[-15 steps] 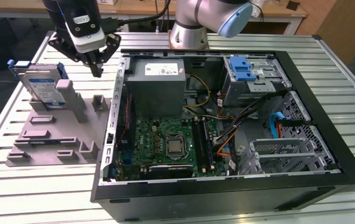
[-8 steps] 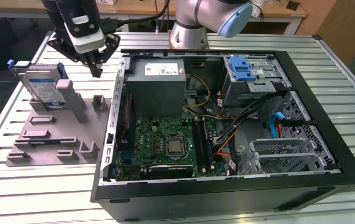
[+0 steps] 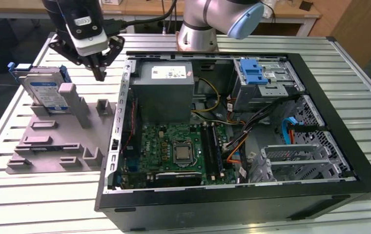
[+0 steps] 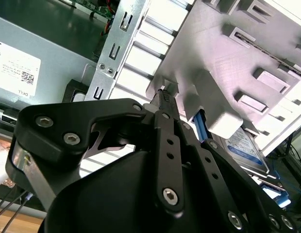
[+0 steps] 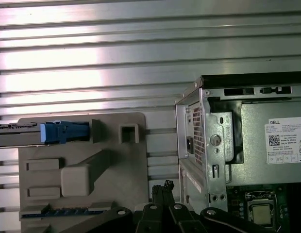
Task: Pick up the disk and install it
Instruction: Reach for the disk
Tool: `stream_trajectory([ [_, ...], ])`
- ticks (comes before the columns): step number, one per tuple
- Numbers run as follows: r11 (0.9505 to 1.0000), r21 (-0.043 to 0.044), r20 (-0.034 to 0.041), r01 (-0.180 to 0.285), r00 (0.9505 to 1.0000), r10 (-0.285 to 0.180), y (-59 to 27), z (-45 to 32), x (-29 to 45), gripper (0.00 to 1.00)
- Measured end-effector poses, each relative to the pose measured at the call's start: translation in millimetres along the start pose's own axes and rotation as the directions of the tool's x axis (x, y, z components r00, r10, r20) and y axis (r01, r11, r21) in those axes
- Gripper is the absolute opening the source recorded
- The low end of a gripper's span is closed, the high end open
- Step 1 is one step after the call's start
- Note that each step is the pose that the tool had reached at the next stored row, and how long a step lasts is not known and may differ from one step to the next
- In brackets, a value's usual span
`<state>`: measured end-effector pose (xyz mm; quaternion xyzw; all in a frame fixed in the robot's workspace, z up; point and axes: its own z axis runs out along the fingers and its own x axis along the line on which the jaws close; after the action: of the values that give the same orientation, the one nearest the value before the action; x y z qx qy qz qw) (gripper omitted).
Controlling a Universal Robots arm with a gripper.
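Evidently nothing of the install is showing as done yet. The disk (image 3: 44,92) is standing on edge in the grey holder (image 3: 55,146) on the bench (image 3: 42,197), at the exterior view's left, with its label facing out and its blue carrier framing it. It is sitting well apart from the drive cage (image 3: 273,85) inside the open computer case (image 3: 237,204). The cage's blue latch (image 3: 254,73) is lying on top, and I am seeing no drive in the bay from here. My judgement is that both the pick-up and the install are waiting to be done.

The arm is reaching in from the far side of the bench, with its wrist turned so the gripper (image 3: 99,74) is pointing straight down. The tips are hanging between the disk and the case's near wall, over the holder's edge that faces the case. They are near the disk but not touching it, and they look to be clear of the holder too.

The fingers (image 4: 165,99) are pressing together at the tips, with no gap showing in either wrist view, and they are gripping nothing. In the first wrist view the disk is showing edge-on, its blue carrier end poking out at the holder's side. The closed tips are sitting over the strip of bench between the holder and the case.
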<state>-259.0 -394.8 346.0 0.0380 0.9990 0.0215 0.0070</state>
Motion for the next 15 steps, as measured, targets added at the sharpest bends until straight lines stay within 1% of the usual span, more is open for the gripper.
stream_trajectory([
  [15, 1.0000, 0.0000, 0.0000, 0.000, 1.0000, 0.000, -0.3, 1.0, 3.1, 0.11],
])
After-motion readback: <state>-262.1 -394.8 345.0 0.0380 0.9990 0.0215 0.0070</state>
